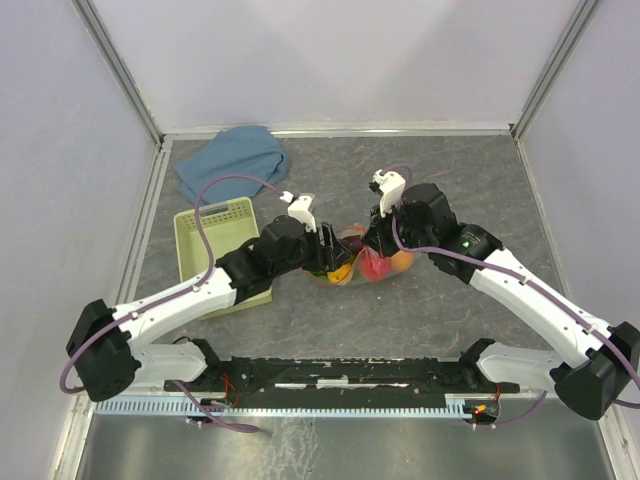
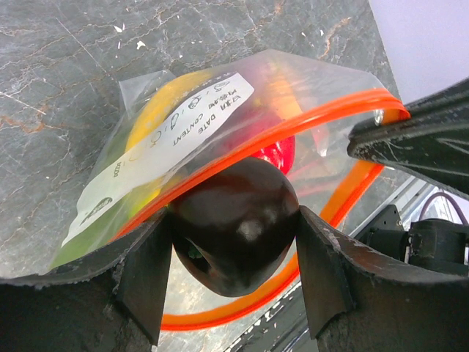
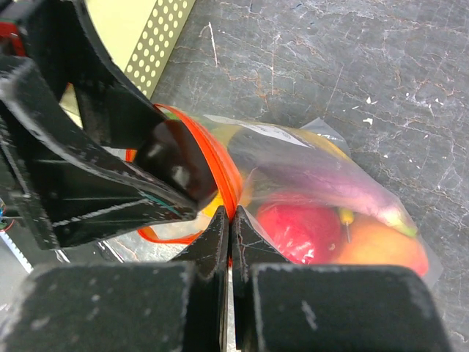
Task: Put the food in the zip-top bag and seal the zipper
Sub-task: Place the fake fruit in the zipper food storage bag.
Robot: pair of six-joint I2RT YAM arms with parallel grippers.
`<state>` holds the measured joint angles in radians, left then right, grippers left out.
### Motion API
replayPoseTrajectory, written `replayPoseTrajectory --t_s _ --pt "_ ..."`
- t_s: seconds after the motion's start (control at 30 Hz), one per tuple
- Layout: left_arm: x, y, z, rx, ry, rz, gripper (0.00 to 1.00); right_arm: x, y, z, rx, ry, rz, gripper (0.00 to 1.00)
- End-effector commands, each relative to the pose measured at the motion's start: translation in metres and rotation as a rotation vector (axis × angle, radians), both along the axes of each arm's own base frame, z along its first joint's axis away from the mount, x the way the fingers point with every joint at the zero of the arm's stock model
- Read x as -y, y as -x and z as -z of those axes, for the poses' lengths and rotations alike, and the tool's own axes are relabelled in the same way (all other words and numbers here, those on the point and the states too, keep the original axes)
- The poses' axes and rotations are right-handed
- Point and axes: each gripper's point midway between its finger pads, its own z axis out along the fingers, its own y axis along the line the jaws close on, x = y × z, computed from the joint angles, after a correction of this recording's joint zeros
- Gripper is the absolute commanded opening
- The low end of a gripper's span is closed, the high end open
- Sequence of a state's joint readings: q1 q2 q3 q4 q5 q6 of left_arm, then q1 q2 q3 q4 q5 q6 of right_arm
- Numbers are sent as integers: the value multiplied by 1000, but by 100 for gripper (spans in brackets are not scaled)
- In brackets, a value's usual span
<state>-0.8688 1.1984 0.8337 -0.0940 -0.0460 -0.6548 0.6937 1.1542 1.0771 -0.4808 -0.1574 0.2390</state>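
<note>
The clear zip-top bag (image 1: pixel 372 262) lies mid-table with its mouth held open; its red-orange zipper (image 2: pixel 308 125) forms a loop. Inside are a red fruit (image 3: pixel 304 231), an orange one (image 3: pixel 381 249), a yellow banana (image 2: pixel 157 110) and a green piece. My left gripper (image 2: pixel 234 238) holds a dark purple toy fruit (image 2: pixel 234 220) at the bag's mouth. My right gripper (image 3: pixel 229 220) is shut on the zipper edge (image 3: pixel 223 169) and holds the mouth up. Both grippers meet over the bag in the top view, the left (image 1: pixel 325 250) and the right (image 1: pixel 375 235).
A pale green perforated basket (image 1: pixel 215 240) stands to the left of the bag, partly under my left arm; its corner shows in the right wrist view (image 3: pixel 139 37). A blue cloth (image 1: pixel 232 160) lies at the back left. Walls enclose the table.
</note>
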Motion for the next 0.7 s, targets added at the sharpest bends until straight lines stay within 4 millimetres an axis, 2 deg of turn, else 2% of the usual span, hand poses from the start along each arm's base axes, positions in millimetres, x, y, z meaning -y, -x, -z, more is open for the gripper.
replayPoseTrajectory --t_s 0.0,0.27,0.5,0.67 --pt "24 -13 -29 99 65 35 43 -10 -2 -42 82 -92 -23 2" --pt "50 -21 -29 118 90 57 50 -15 0 -46 82 -114 -46 2" --pt "80 -19 -18 115 125 100 57 -14 0 -48 81 -120 -42 2" --pt "87 -26 -12 113 135 82 65 -12 0 -48 84 -115 -36 2"
